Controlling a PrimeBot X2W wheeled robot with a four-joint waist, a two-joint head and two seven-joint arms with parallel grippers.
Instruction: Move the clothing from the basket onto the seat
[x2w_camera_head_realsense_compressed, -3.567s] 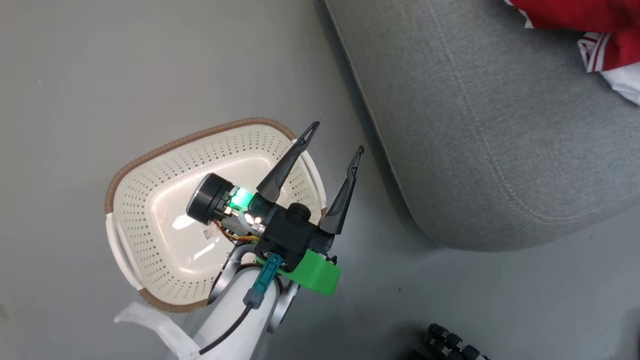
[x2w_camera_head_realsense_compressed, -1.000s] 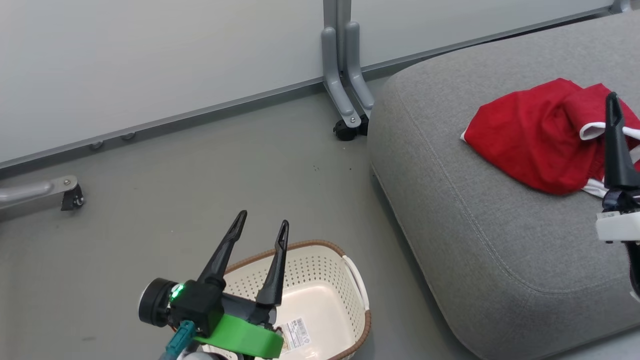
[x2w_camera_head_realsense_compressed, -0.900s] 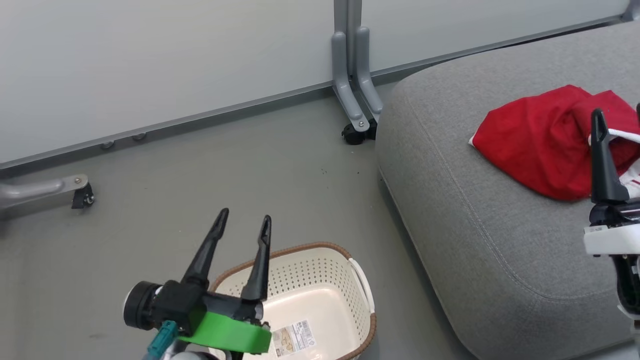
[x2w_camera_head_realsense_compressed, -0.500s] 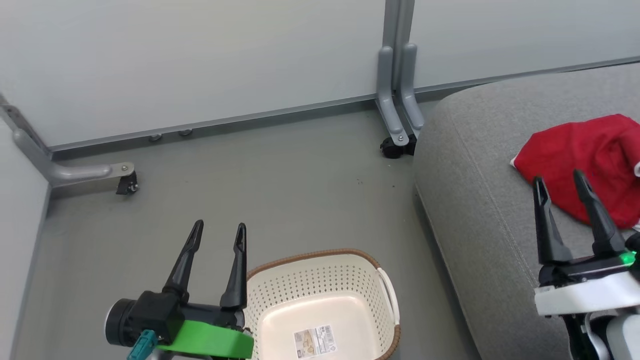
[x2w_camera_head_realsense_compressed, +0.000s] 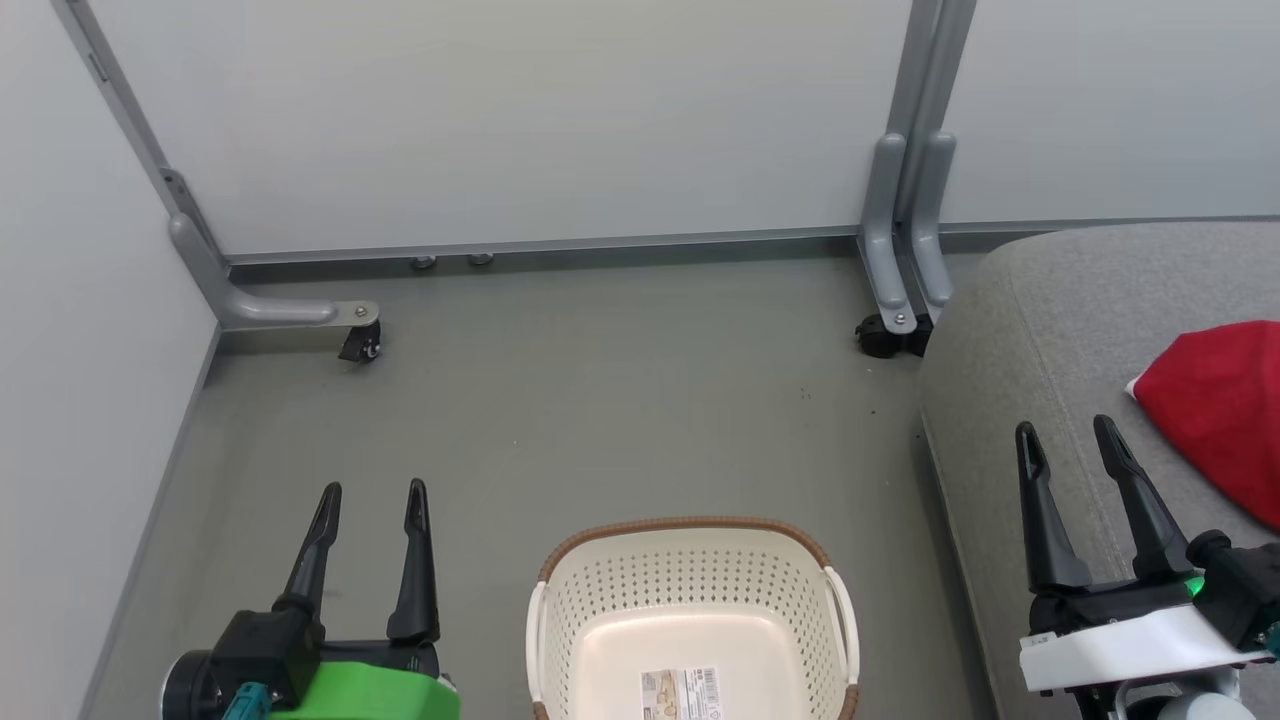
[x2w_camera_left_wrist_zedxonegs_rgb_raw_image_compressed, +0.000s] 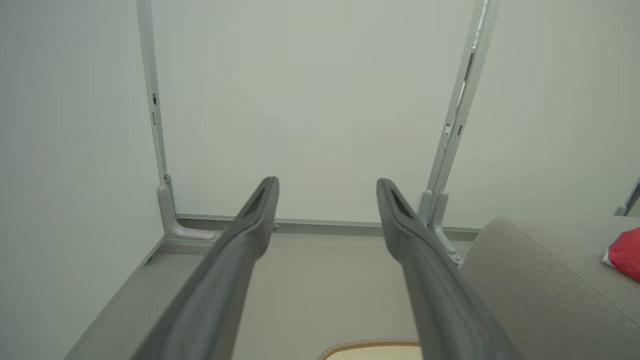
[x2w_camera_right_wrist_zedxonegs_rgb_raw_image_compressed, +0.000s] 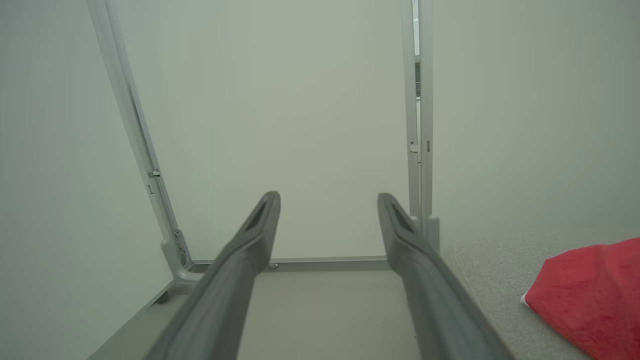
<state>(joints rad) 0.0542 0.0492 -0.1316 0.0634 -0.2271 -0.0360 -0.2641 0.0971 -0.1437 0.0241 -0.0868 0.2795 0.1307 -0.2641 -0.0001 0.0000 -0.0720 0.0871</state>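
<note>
The cream basket (x2w_camera_head_realsense_compressed: 690, 570) with its brown rim stands on the floor at the bottom centre of the head view, holding nothing but a label sticker (x2w_camera_head_realsense_compressed: 680, 692). Red clothing (x2w_camera_head_realsense_compressed: 1220, 420) lies on the grey seat (x2w_camera_head_realsense_compressed: 1040, 330) at the right edge; it also shows in the left wrist view (x2w_camera_left_wrist_zedxonegs_rgb_raw_image_compressed: 625, 250) and the right wrist view (x2w_camera_right_wrist_zedxonegs_rgb_raw_image_compressed: 590, 295). My left gripper (x2w_camera_head_realsense_compressed: 372, 492) hovers left of the basket, open and holding nothing. My right gripper (x2w_camera_head_realsense_compressed: 1065, 432) is over the seat's left part, open, with bare fingers. Both pairs of fingers point toward the back wall.
Pale partition panels close the back and left. Their grey metal feet with castors (x2w_camera_head_realsense_compressed: 362, 345) (x2w_camera_head_realsense_compressed: 885, 335) rest on the grey floor. The seat's rounded corner (x2w_camera_left_wrist_zedxonegs_rgb_raw_image_compressed: 505, 240) lies close to the right of the basket.
The head camera has swung left and up, so the basket now sits centred and the seat has slid to the right edge. Both grippers have settled at the lower corners, the left still open, the right now open too.
</note>
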